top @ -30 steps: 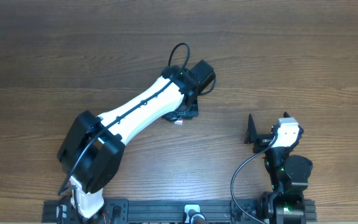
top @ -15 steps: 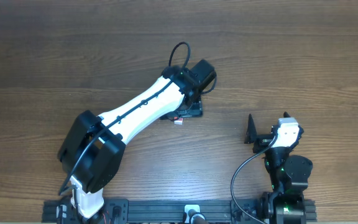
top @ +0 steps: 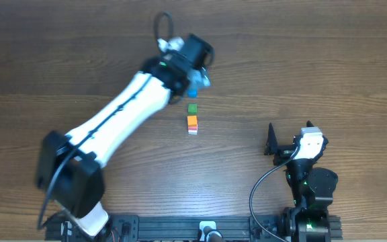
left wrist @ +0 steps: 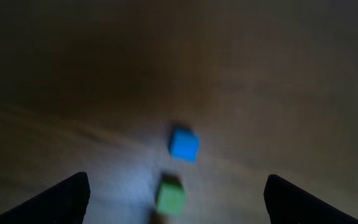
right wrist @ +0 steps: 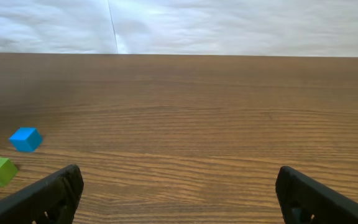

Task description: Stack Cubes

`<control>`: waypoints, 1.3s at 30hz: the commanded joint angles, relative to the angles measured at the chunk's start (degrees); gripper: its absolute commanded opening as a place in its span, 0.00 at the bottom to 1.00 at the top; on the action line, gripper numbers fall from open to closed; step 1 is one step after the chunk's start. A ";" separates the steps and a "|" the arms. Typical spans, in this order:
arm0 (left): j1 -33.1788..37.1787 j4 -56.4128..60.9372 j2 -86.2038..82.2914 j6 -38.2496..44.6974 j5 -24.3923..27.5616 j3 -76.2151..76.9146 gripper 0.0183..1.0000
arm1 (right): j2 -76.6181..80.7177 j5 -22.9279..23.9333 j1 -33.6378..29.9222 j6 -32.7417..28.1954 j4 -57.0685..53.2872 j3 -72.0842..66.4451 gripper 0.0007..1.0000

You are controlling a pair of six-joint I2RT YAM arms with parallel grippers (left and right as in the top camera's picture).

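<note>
Table (top: 314, 54): nothing moves on it except on my left side.

Left arm (top: 126, 107): a second ago, and half a second ago, it sits low over the cubes and hides them. Now it is raised and moved forward, and the cubes are uncovered.

Right arm (top: 308, 168): parked, same pose in all three top frames.

Left end effector (left wrist: 176, 177): released, jaws wide apart, nothing between them.

Right end effector (right wrist: 179, 171): also released and empty, well off to the side of the cubes.

Cubes, placed from the left end effector:
- Green cube (left wrist: 169, 195) lies just ahead of it, centred between the jaws.
- Blue cube (left wrist: 183, 143) lies beyond green, straight ahead and apart from it.
- Orange cube (top: 192, 121) lies on the near side of green, toward my base. It is close and seemingly not touching.
- A pale piece (top: 192, 131) meets orange's near edge. I can't tell whether orange rests on it or just beside it.

My read: the release looks finished, and the retreat is what has changed. Green and blue each lie alone on the table, so the stack isn't done. Blue is lined up with the open jaws and green is closer, so either is a plausible next pick.

Risk, as I judge it: the cubes are close together, so a descent on green could nudge blue or orange.
</note>
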 commanded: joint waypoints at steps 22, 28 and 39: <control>25.09 24.50 -46.75 36.30 6.56 -20.70 0.87 | -0.42 -0.68 0.35 -0.26 -0.20 -0.31 0.99; 36.61 29.49 -62.23 39.26 19.02 -35.85 0.87 | -0.42 -0.68 0.35 -0.26 -0.20 -0.31 0.99; 39.78 29.22 -85.53 42.60 24.96 -56.46 0.87 | -0.42 -0.68 0.35 -0.28 -0.20 -0.31 0.99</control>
